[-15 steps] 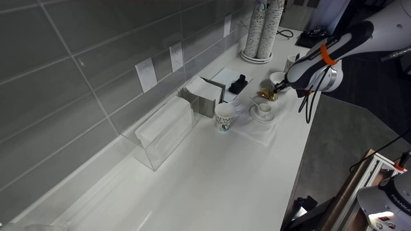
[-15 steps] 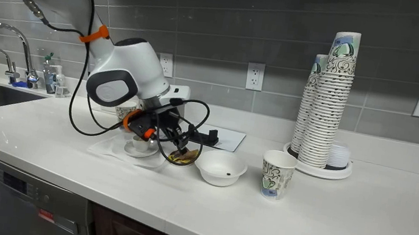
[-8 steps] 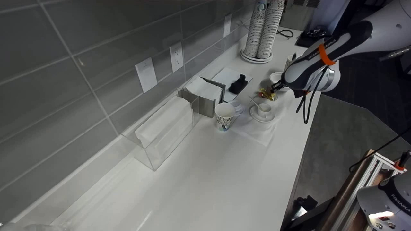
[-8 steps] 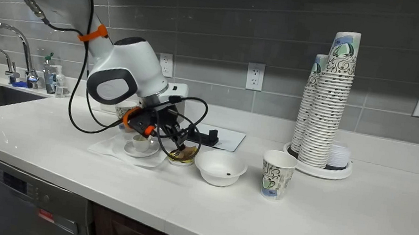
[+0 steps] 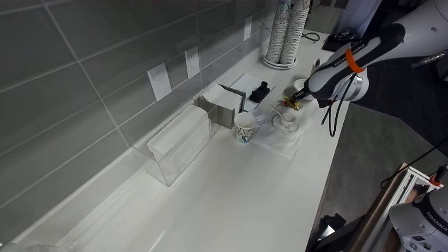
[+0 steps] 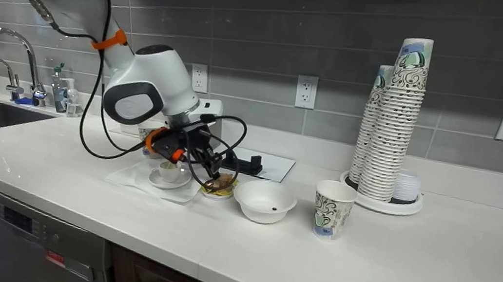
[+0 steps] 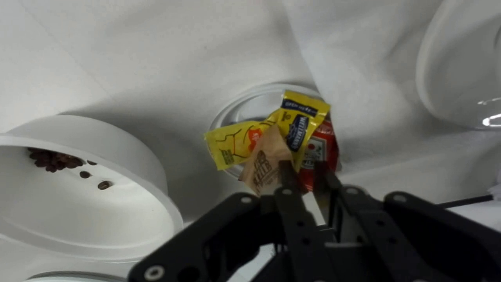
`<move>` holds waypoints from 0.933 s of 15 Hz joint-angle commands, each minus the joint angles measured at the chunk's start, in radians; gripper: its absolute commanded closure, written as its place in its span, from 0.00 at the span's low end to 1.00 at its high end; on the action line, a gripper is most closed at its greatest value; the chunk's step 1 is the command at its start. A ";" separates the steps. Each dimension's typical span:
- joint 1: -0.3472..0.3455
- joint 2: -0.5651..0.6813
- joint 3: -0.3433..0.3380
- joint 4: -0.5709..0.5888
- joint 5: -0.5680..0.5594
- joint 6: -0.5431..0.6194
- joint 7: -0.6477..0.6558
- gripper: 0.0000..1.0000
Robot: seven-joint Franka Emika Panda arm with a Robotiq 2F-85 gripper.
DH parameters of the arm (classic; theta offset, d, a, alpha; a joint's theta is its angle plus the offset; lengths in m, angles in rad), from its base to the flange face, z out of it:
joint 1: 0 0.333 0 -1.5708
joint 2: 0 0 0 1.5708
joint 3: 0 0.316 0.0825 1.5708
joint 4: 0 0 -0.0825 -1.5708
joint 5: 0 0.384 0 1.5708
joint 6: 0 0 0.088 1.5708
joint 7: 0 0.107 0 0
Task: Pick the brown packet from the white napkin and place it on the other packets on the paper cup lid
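The brown packet (image 7: 268, 156) lies on top of the other packets, yellow (image 7: 231, 145) and red (image 7: 330, 143). The pile rests on the paper cup lid (image 7: 227, 111), whose rim shows around it; the lid also shows in an exterior view (image 6: 216, 197). My gripper (image 7: 304, 168) is just over the pile with a narrow gap between its fingertips. One fingertip overlaps the brown packet's edge, the other is over the red packet. I see no packet clamped between them. The gripper is at the pile in both exterior views (image 5: 295, 99) (image 6: 214, 175). The white napkin (image 6: 128, 178) lies beside the lid.
A white bowl (image 6: 264, 207) with a few dark beans stands close to the lid. A saucer (image 6: 169, 183) with a small cup sits on the napkin. A paper cup (image 6: 332, 211), a black holder (image 6: 243, 164) and cup stacks (image 6: 391, 141) stand nearby.
The gripper has shifted slightly from the bowl side across the pile. The brown packet, sticking out at the fingertips one second ago, now lies among the packets on the pile.
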 commanded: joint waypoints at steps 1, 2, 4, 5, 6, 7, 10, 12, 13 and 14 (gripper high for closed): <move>-0.024 -0.008 0.038 -0.003 0.005 -0.015 -0.021 0.49; -0.025 -0.012 0.043 -0.003 0.004 -0.022 -0.021 0.43; -0.026 -0.024 0.048 -0.007 0.003 -0.035 -0.020 0.29; -0.025 -0.032 0.046 -0.009 0.003 -0.051 -0.015 0.21; -0.033 -0.050 0.056 -0.011 0.007 -0.078 -0.018 0.15; -0.039 -0.069 0.063 -0.014 0.012 -0.109 -0.022 0.08; -0.030 -0.131 0.042 -0.020 0.001 -0.193 -0.017 0.00; -0.018 -0.176 0.011 -0.031 -0.038 -0.233 -0.002 0.00; -0.018 -0.201 -0.001 -0.034 -0.054 -0.270 0.005 0.00; -0.015 -0.220 -0.022 -0.040 -0.092 -0.292 0.025 0.00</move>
